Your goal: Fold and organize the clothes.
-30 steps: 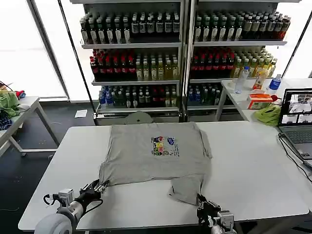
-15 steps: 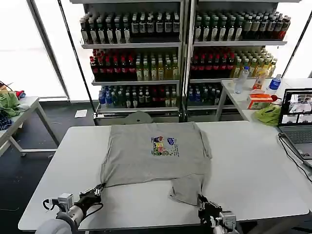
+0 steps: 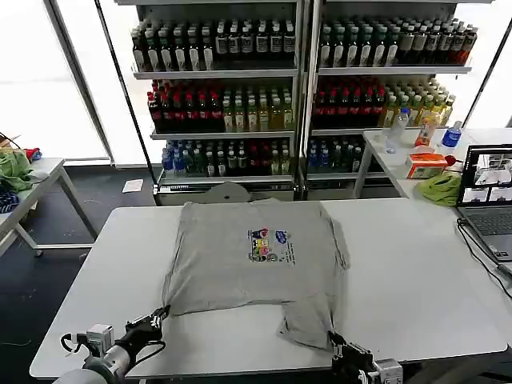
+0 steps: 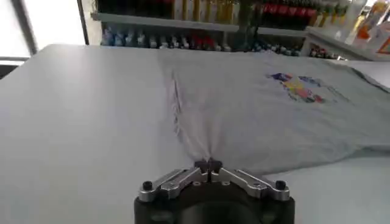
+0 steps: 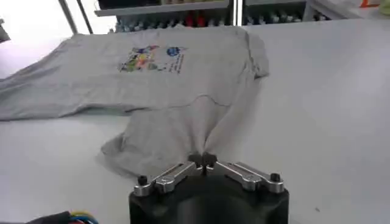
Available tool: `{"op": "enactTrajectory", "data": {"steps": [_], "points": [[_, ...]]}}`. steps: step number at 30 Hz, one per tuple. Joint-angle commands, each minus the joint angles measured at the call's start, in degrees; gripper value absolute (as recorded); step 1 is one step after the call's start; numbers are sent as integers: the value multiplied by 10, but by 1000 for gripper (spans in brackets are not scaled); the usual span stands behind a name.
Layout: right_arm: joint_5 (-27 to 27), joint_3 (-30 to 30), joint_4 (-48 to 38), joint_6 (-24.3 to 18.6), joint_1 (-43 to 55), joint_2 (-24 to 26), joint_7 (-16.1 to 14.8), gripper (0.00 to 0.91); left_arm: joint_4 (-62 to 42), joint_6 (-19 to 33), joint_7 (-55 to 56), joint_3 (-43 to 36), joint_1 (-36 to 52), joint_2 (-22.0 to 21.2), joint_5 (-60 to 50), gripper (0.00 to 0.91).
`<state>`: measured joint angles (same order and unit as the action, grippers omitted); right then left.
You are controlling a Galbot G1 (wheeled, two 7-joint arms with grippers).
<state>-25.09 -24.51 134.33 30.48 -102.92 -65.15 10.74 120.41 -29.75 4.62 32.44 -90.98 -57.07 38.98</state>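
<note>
Light grey short-sleeved shirt (image 3: 252, 256) with a multicolour chest print is pinched at two near-edge spots: left gripper (image 4: 208, 165) fingers clamped on its corner, right gripper (image 5: 202, 161) fingers clamped on a trailing fold, garment spread across the white counter (image 3: 416, 264).

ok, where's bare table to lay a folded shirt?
Bare table between the grey shirt and the laptop, and left of the shirt. Crowded: the near edge, where the left gripper and right gripper pinch the hem.
</note>
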Motion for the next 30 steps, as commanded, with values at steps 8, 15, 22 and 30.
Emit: {"op": "enactTrajectory", "data": {"steps": [8, 15, 22, 30], "points": [[2, -23, 46, -28, -92, 43, -25, 0, 101, -17, -28, 85, -157, -37, -56, 0], [-7, -27, 39, -29, -82, 47, -27, 0, 94, -7, -40, 125, -186, -33, -52, 0], [-22, -54, 30, -45, -49, 52, -47, 0, 97, -12, -37, 128, -161, -29, -52, 0], [-31, -76, 59, -61, -22, 46, -49, 0, 112, -11, -36, 144, -142, -23, -35, 0]]}}
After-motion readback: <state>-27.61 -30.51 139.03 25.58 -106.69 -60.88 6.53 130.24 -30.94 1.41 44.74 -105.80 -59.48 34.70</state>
